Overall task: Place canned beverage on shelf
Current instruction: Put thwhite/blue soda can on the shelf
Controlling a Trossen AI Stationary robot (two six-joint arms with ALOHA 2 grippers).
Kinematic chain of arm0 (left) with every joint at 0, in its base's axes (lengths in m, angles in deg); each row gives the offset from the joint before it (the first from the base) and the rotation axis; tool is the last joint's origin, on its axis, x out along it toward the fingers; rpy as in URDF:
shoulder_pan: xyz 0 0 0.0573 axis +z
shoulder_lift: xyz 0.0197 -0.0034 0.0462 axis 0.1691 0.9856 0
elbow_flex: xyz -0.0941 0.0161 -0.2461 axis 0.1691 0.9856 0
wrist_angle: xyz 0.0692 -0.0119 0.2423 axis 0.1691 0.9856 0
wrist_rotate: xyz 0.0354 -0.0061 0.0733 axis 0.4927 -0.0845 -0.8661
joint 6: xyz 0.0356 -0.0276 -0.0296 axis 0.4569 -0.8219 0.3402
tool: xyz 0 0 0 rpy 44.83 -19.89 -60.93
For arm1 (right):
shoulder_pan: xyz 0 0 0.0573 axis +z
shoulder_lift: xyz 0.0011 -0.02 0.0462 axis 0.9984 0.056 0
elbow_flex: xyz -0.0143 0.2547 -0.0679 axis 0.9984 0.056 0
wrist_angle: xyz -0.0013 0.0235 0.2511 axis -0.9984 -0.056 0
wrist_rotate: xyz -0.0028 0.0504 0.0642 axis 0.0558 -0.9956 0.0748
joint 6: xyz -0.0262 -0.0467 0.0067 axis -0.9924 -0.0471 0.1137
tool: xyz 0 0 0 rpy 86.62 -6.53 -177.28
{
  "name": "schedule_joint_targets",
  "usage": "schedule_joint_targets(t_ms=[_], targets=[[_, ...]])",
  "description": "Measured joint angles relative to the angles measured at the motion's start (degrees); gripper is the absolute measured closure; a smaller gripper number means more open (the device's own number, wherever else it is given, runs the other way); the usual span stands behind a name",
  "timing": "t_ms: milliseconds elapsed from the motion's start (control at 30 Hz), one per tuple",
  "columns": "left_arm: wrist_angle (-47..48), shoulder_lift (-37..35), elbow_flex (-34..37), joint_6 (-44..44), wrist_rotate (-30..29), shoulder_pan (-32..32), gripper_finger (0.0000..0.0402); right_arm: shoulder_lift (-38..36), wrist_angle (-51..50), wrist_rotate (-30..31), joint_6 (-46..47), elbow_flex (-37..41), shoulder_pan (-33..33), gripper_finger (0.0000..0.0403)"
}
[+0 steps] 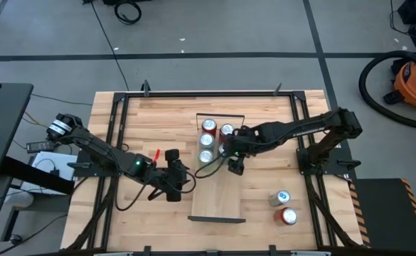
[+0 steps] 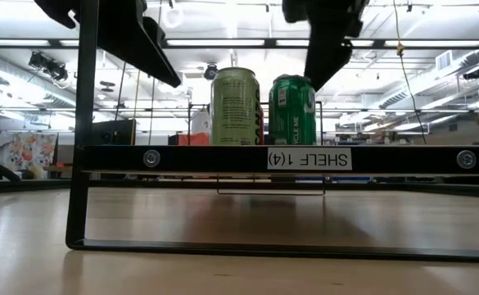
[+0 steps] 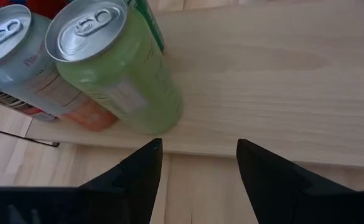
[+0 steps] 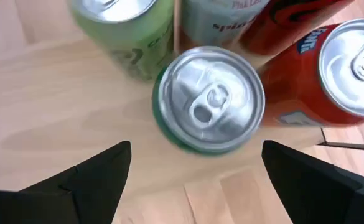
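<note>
The shelf, a long light-wood plank with black rails, lies along the table's middle. Several cans stand upright at its far end. A dark green can stands on the plank just below my right gripper, which is open wide above it, its fingers clear of the can's top. Beside it stands a light green can. My left gripper hangs open at the plank's left edge, near the light green can, with nothing between its fingers. In the low view both green cans stand side by side on the shelf.
More cans crowd the shelf's far end behind the green ones, among them an orange one. Two cans stand on the tabletop at the near right. The near half of the plank is bare. Black frame rails run along the table's sides.
</note>
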Motion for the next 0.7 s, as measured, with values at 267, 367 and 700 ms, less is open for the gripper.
schedule_joint_targets(t_ms=[267, 367, 700], targets=[[0.67, 0.0, 0.0, -2.54, 0.33, 0.24, 0.0184, -3.74, -5.42, 4.5, -0.39, 0.0, 3.82, 0.003], [1.67, -0.02, 0.0, -3.8, 0.35, 0.24, 0.0184, -4.2, -8.19, 7.24, 1.48, 0.0, 6.59, 0.003], [-5.42, 0.55, 6.86, 0.85, 0.36, -0.97, 0.0184, -4.23, -13.35, 9.09, 7.51, 0.0, 17.44, 0.003]])
